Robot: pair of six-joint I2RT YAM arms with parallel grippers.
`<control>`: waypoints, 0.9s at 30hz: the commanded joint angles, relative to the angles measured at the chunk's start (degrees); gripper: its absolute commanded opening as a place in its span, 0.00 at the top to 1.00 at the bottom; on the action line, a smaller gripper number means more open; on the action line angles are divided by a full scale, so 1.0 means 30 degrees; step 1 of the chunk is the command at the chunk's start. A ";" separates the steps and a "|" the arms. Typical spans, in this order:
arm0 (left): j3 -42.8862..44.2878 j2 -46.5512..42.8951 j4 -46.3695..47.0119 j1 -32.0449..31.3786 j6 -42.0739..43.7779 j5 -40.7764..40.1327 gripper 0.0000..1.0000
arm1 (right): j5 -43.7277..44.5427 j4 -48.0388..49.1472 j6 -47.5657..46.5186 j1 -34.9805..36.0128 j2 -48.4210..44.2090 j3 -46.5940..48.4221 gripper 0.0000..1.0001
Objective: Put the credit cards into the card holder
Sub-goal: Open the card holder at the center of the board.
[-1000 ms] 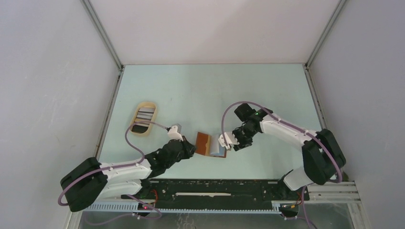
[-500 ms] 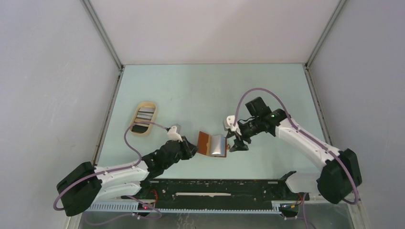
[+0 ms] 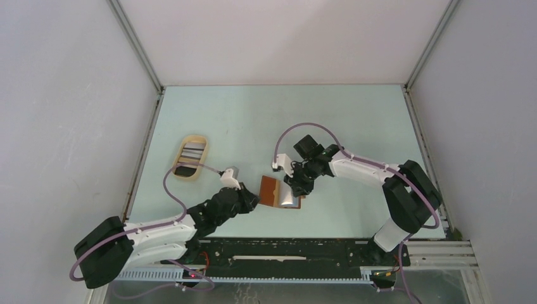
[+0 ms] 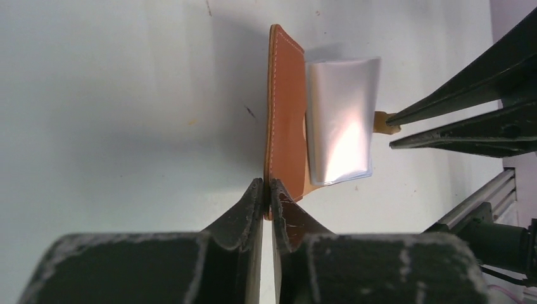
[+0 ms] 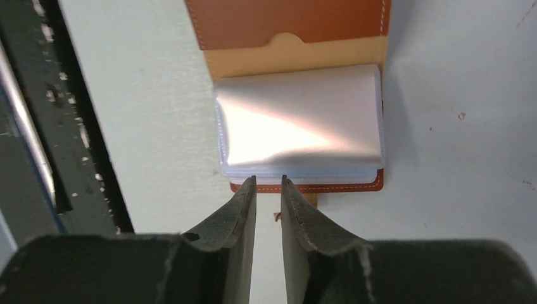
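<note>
pale tabletop is occupied by the open card holder, its left flap clamped by the left gripper. the right gripper is brought back against it, jaws narrowed, grip unclear; credit cards are left in the tray leftward, uninserted.

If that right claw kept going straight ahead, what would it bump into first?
Most likely the card holder: its near brown edge lies just ahead of the right gripper, with the shiny clear sleeves right behind it. Height above it is hard to judge.
</note>
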 commanded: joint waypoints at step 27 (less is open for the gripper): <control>0.0234 0.0138 -0.1048 0.0069 0.0590 -0.0372 0.75 | -0.0362 -0.4150 -0.0331 -0.3037 0.1234 0.2949 0.88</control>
